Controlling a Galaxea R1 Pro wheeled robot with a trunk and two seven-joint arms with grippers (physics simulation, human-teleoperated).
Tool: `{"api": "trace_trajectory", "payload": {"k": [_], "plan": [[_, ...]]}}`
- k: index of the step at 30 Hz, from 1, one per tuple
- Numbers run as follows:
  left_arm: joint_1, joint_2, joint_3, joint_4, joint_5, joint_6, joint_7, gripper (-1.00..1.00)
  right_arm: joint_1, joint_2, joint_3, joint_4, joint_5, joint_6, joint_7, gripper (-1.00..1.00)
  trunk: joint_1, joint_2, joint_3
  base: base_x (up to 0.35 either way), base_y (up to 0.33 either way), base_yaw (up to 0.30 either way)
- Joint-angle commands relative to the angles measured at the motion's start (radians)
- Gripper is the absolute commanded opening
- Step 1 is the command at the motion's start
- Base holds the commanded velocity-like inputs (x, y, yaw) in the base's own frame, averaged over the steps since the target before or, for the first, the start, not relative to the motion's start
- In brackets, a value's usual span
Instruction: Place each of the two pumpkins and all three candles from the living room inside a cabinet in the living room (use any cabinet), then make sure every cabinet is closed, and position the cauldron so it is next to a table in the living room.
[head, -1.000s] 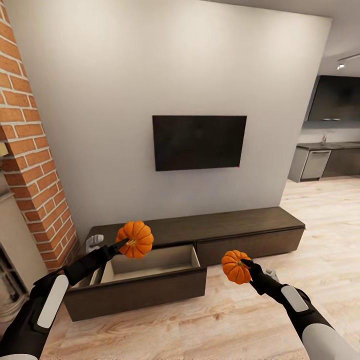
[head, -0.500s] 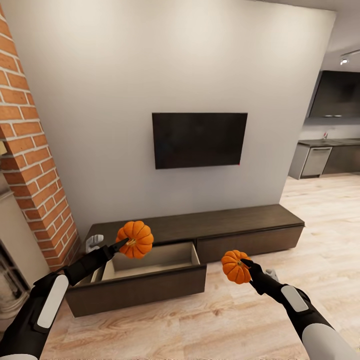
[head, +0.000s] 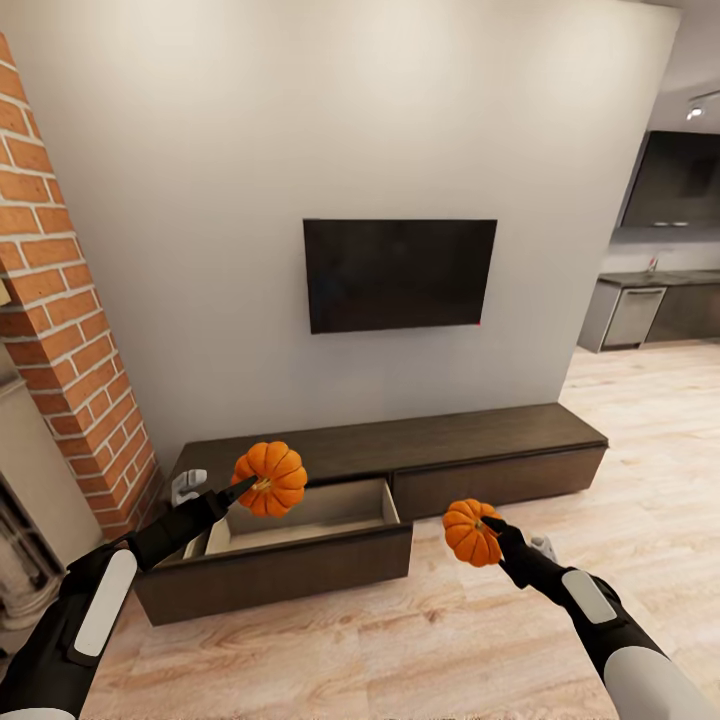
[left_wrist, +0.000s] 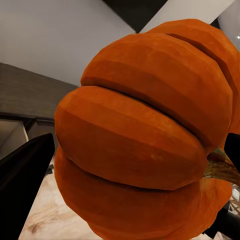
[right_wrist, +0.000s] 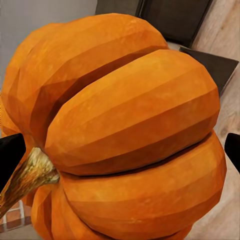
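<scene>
I hold one orange pumpkin (head: 270, 478) in my left gripper (head: 252, 488), which is shut on it above the open left drawer (head: 300, 515) of the long dark-brown cabinet (head: 480, 440). The drawer shows its pale beige inside. A second pumpkin (head: 470, 532) is clamped in my right gripper (head: 490, 528), hanging over the plank floor in front of the cabinet's shut right front. Up close, the left wrist view has its pumpkin (left_wrist: 145, 135) between dark fingers (left_wrist: 25, 180), and the right wrist view has the other pumpkin (right_wrist: 125, 130) with its stem.
A black TV (head: 398, 274) hangs on the pale wall above the cabinet. A brick column (head: 60, 330) stands at the left. A small white object (head: 187, 486) in front of the cabinet's left end is part of my left gripper. The kitchen (head: 650, 300) opens at the far right.
The whole view has shifted slightly as the camera moved closer to the cabinet. Both grippers keep the same hold on their pumpkins.
</scene>
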Motion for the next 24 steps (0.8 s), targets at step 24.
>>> {"api": "trace_trajectory", "payload": {"k": [24], "plan": [[-0.001,0.000,0.003,0.001,0.006,0.007,0.000,-1.00,-0.001,0.000,0.055,-0.008,-0.003,0.000,0.013,-1.00,0.000,-0.002,-0.005,0.000,0.000,0.005]]}}
